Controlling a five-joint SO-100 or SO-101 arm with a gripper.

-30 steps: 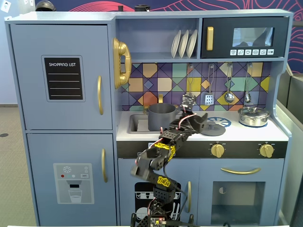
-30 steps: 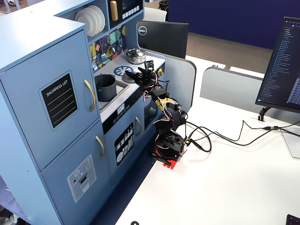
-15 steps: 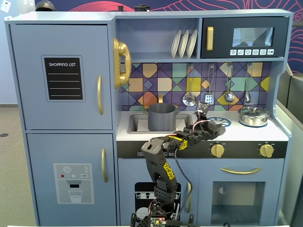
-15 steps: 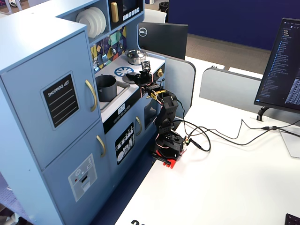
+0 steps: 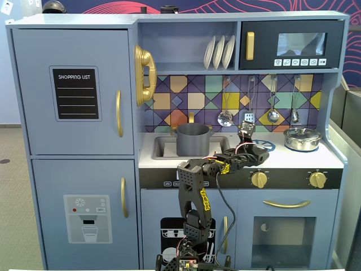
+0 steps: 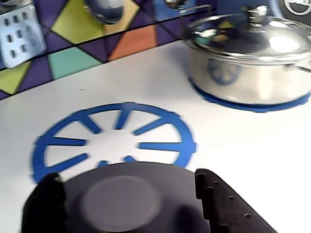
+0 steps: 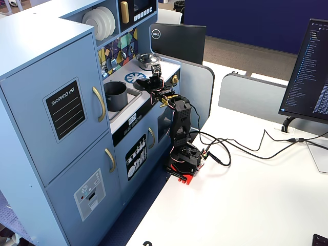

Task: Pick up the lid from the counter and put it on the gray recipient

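behind the white counter (image 6: 243,160) of a blue toy kitchen, a mosaic backsplash of coloured tiles is seen, with utensils hung from it. on that counter a blue burner ring (image 6: 114,141) is printed, and at its near edge, in the wrist view, the lid (image 6: 121,199) is seen as a dark gray disc with a paler round centre. the gripper (image 6: 126,194) is set around it, one black finger at each side of the disc; the jaws are spread to about the lid's width, and it is judged that they are not gripping it yet.

the gray recipient (image 5: 193,139) is stood in the sink recess to the left in a fixed view, open-topped, well apart from the gripper (image 5: 246,131). it is presumably left uncovered so that the lid can be lowered straight onto it. the shiny silver pot (image 5: 302,138) is kept on the far right burner with its own lid on, clear of the path.

in another fixed view the arm (image 7: 174,110) is seen stretched from its base on the desk up over the counter edge, so that the lid is reached from the front.
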